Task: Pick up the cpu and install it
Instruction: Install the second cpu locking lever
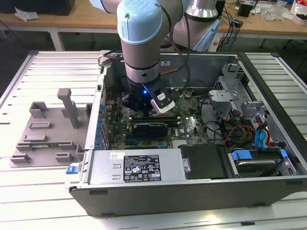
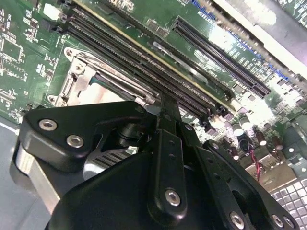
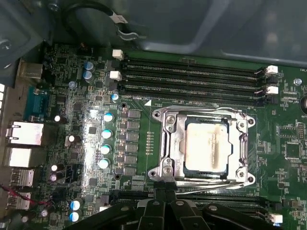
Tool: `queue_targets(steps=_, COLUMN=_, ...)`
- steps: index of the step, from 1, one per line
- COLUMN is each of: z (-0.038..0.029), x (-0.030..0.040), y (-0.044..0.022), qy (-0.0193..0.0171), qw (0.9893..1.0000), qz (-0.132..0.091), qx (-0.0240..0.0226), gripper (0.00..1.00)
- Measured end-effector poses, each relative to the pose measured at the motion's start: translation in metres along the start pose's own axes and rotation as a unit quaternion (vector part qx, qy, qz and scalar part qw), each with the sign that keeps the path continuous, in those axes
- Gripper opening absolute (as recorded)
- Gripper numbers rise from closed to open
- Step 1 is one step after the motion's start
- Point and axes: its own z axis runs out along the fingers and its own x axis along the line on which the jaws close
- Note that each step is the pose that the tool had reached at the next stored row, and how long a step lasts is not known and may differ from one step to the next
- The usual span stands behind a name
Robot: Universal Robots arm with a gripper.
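In the first wrist view the cpu [image 3: 206,146], a flat square chip with a silvery-white top, lies inside the metal socket frame [image 3: 165,143] on the green motherboard [image 3: 96,96]. A thin socket lever [image 3: 211,184] runs along the frame's side nearest the gripper. My black gripper [image 3: 164,191] sits just off that side of the frame, its two fingers pressed together with nothing between them. In the second wrist view the gripper [image 2: 165,103] tapers to a point beside the socket frame [image 2: 79,76]. In the exterior view the gripper [image 1: 144,112] hangs low inside the open computer case.
Long memory slots [image 3: 192,79] run beside the socket. The case walls [image 1: 103,86] surround the arm, with a power supply [image 1: 139,165] at the front, a drive cage [image 1: 230,91] and cables [image 1: 261,136] at the exterior view's right. A grey fixture tray [image 1: 48,129] lies outside the case.
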Motion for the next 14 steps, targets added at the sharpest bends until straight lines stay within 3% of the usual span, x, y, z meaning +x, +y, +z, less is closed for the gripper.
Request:
queue_targets(steps=4, z=0.0017, x=0.0004, y=-0.0042, qy=-0.0004, qw=1.0, qz=0.0, qx=-0.007, gripper=0.11)
queue_targets(steps=5, z=0.0022, x=0.0005, y=-0.0049, qy=-0.0007, qw=0.9999, qz=0.001, qx=-0.011, gripper=0.11)
queue_targets(steps=7, z=0.0033, x=0.0006, y=-0.0061, qy=-0.0016, qw=0.9997, qz=0.002, qx=-0.0247, gripper=0.11)
queue_targets(steps=8, z=0.0038, x=0.0007, y=-0.0067, qy=-0.0019, qw=0.9996, qz=0.002, qx=-0.029, gripper=0.11)
queue_targets(steps=14, z=0.0076, x=0.0029, y=-0.0081, qy=-0.0027, qw=0.9991, qz=0.003, qx=-0.0427, gripper=0.11)
